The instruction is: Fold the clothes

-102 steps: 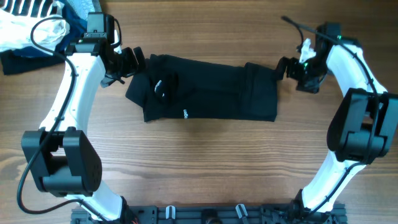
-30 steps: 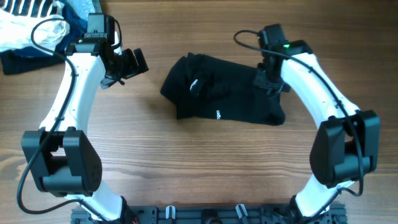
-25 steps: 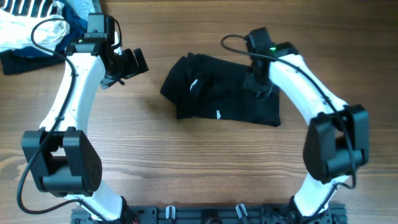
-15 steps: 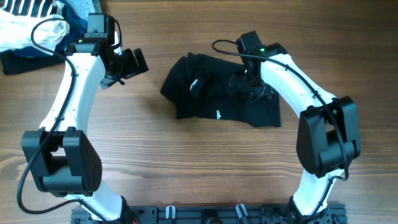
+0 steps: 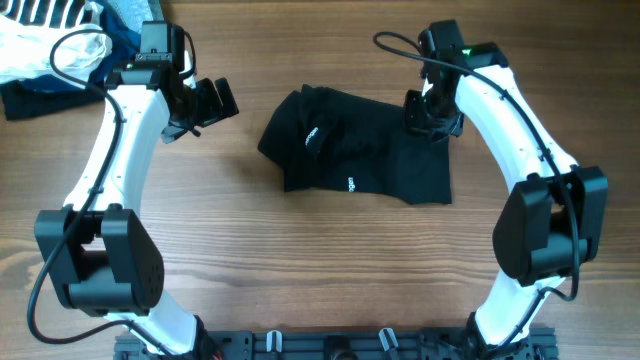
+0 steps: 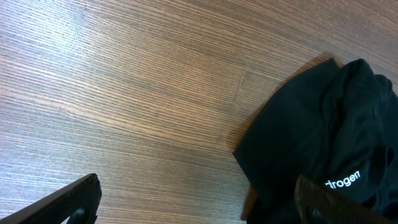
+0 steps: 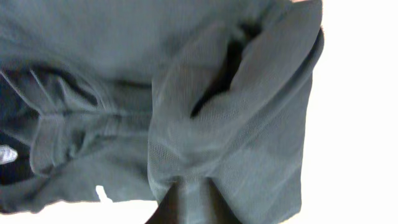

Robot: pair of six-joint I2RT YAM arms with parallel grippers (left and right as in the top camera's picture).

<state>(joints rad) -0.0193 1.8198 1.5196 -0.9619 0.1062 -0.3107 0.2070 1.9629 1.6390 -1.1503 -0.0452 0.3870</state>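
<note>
Lying crumpled mid-worktop (image 5: 300, 270), the black garment (image 5: 340, 150) (small white lettering on its front) has its far right corner at the right pincer (image 5: 428, 112), which is nearly shut and empty above the cloth. The left pincer (image 5: 208, 100) hovers released, fingers (image 6: 78, 198) spread wide, near the garment's left edge but apart from it.

Surface: a wood-grain surface (image 5: 330, 270), pale brown, with the grain running left to right.
Middle: a black garment (image 5: 365, 160) lies rumpled on the wood, with small white print showing.
Far left corner: a heap of clothes (image 5: 55, 45), white, striped and blue with a dark piece at its near edge, well apart from the black garment.
</note>
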